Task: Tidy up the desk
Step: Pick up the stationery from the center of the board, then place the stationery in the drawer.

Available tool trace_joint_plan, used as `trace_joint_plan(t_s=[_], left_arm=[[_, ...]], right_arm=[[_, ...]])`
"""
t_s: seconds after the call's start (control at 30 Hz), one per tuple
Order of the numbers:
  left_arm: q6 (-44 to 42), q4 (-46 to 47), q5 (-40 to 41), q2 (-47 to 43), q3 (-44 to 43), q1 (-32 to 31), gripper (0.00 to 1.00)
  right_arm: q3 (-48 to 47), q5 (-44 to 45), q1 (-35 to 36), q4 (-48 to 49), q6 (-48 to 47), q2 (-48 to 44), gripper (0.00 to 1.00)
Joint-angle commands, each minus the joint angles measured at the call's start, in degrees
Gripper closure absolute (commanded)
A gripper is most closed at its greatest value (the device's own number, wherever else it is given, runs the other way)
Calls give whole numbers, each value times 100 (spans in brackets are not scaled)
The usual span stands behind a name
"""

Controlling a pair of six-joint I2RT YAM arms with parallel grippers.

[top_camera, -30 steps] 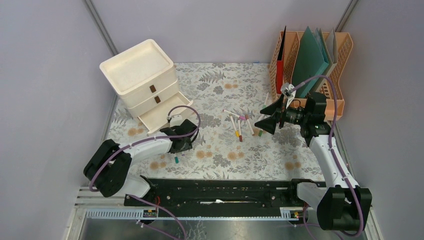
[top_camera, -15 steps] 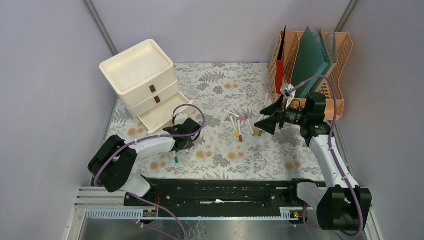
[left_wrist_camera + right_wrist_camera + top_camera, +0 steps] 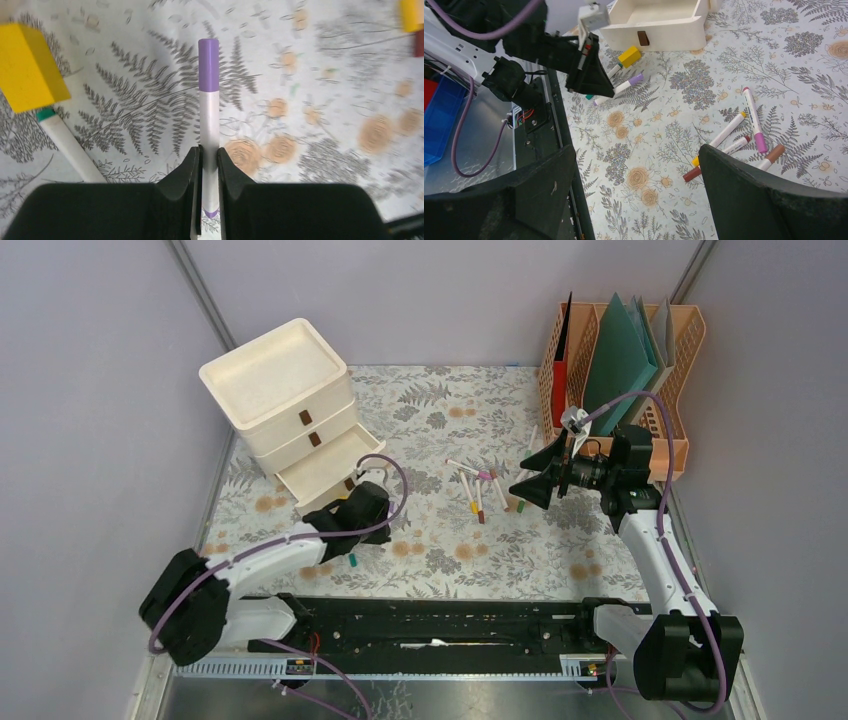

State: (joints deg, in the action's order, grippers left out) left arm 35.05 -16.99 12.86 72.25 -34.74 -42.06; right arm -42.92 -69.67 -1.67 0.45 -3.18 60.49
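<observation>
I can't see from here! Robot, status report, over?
Left end effector shut on purple marker. Right end effector open above loose markers. Desk untidy. Yellow block close by.

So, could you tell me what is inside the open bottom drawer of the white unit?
Nothing shows in the pulled-out part of the drawer; its rear, beneath the upper drawers, is covered.

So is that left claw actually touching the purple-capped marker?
Touching. The left wrist view shows the left gripper closed on the purple-capped marker, pressing both sides of its white barrel.
</observation>
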Motion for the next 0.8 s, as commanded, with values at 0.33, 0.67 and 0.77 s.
trace_joint_plan(t_s=[0.33,0.67,0.77], left_arm=[[-2707,99,1053,-1464,-782,2,100],[-5051,2726,2769,-1549,389,126,100],[-5471,3374,2633,-1233,570,468,100]], right_arm=[[-195,-64,-53,16,-83,-125,0],[-193,-106,-53,10,-63,-113,0],[-205,-109,-53,17,-55,-98,0]])
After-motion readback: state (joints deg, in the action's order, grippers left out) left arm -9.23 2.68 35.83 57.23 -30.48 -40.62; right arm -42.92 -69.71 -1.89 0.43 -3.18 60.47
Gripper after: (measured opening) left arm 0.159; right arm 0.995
